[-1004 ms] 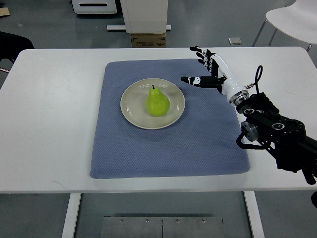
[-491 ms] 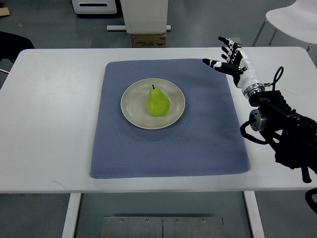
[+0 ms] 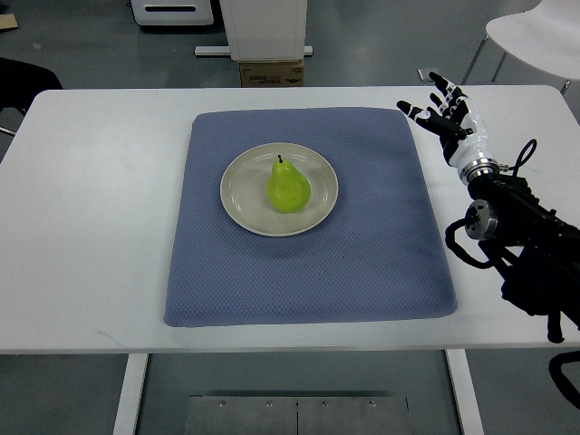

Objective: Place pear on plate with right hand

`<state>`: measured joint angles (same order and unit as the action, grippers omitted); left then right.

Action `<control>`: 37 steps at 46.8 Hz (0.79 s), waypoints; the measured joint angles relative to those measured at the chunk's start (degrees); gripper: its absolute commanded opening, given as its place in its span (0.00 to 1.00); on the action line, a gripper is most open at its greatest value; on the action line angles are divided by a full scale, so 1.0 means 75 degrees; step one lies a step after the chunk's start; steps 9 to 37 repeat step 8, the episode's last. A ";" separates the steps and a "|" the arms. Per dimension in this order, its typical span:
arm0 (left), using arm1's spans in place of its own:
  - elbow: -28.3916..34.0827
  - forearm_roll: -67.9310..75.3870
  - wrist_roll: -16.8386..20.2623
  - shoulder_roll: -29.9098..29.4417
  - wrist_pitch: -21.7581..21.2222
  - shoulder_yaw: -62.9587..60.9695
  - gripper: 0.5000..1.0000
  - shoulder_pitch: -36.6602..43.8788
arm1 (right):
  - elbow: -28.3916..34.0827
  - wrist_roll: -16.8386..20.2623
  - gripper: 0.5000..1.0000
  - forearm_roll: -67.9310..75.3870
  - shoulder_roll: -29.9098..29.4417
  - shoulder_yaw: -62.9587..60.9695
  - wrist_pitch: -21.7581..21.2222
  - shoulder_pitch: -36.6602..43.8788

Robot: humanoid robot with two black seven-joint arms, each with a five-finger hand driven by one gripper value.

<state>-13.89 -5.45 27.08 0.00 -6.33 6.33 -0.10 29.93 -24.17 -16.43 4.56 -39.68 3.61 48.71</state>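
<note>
A pear sits on the plate; the right hand, fingers spread and empty, hovers over the bench.

I'm looking down at a white table, grey floor lying beyond it, a cardboard box sitting behind its far edge, a white chair standing off its far right corner

The right arm runs off the picture's right edge, so its upper part is lost. At the far right corner a white chair is cut by the top and right edges. A cardboard box is half hidden behind the table's far edge. The pear covers the plate's middle.
</note>
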 measured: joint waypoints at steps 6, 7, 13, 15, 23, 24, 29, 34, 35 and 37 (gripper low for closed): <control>0.0001 0.0000 0.0000 0.0000 0.0000 0.0000 1.00 0.0002 | 0.0018 0.0003 1.00 0.0000 -0.0057 -0.0040 -0.0001 -0.0100; 0.0001 0.0000 0.0000 0.0000 0.0000 0.0000 1.00 0.0002 | 0.0018 0.0004 1.00 -0.0001 -0.0057 -0.0041 -0.0001 -0.0113; 0.0000 0.0000 0.0000 0.0000 0.0000 0.0000 1.00 0.0002 | 0.0018 0.0006 1.00 0.0000 -0.0057 -0.0042 -0.0001 -0.0128; 0.0000 0.0000 0.0000 0.0000 0.0000 0.0000 1.00 0.0002 | 0.0018 0.0006 1.00 0.0000 -0.0057 -0.0042 -0.0001 -0.0128; 0.0000 0.0000 0.0000 0.0000 0.0000 0.0000 1.00 0.0002 | 0.0018 0.0006 1.00 0.0000 -0.0057 -0.0042 -0.0001 -0.0128; 0.0000 0.0000 0.0000 0.0000 0.0000 0.0000 1.00 0.0002 | 0.0018 0.0006 1.00 0.0000 -0.0057 -0.0042 -0.0001 -0.0128; 0.0000 0.0000 0.0000 0.0000 0.0000 0.0000 1.00 0.0002 | 0.0018 0.0006 1.00 0.0000 -0.0057 -0.0042 -0.0001 -0.0128; 0.0000 0.0000 0.0000 0.0000 0.0000 0.0000 1.00 0.0002 | 0.0018 0.0006 1.00 0.0000 -0.0057 -0.0042 -0.0001 -0.0128; 0.0000 0.0000 0.0000 0.0000 0.0000 0.0000 1.00 0.0002 | 0.0018 0.0006 1.00 0.0000 -0.0057 -0.0042 -0.0001 -0.0128; 0.0000 0.0000 0.0000 0.0000 0.0000 0.0000 1.00 0.0002 | 0.0018 0.0006 1.00 0.0000 -0.0057 -0.0042 -0.0001 -0.0128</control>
